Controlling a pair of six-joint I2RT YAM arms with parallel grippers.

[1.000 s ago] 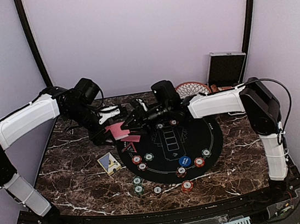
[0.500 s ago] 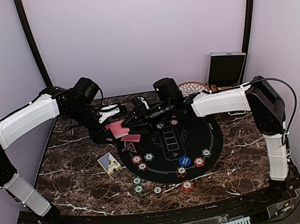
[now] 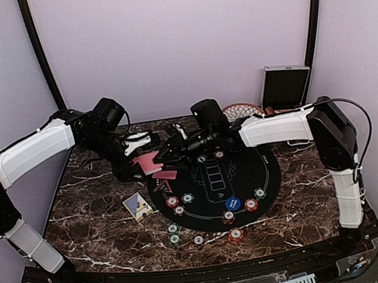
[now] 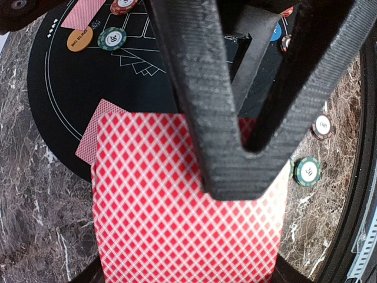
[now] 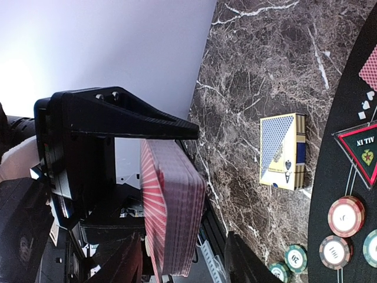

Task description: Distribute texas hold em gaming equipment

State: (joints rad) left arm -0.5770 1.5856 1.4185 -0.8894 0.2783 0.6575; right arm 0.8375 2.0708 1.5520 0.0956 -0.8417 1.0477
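Past gripped cards [image 4: 171, 230], orange disc [image 4: 80, 40] reads BIG BLIND

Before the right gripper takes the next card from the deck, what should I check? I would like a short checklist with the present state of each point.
1. The left gripper holds the deck firmly: ok, both fingers are clamped on it.
2. The right gripper is open to take a card: ok, its fingers stand apart on either side of the deck's end.
3. One card is separated from the deck: cannot tell; the edge looks flush in the right wrist view.
4. The dealt card lies flat at the edge of the mat: ok.
5. The card box is out of the way: ok, it lies on the marble beside the mat.
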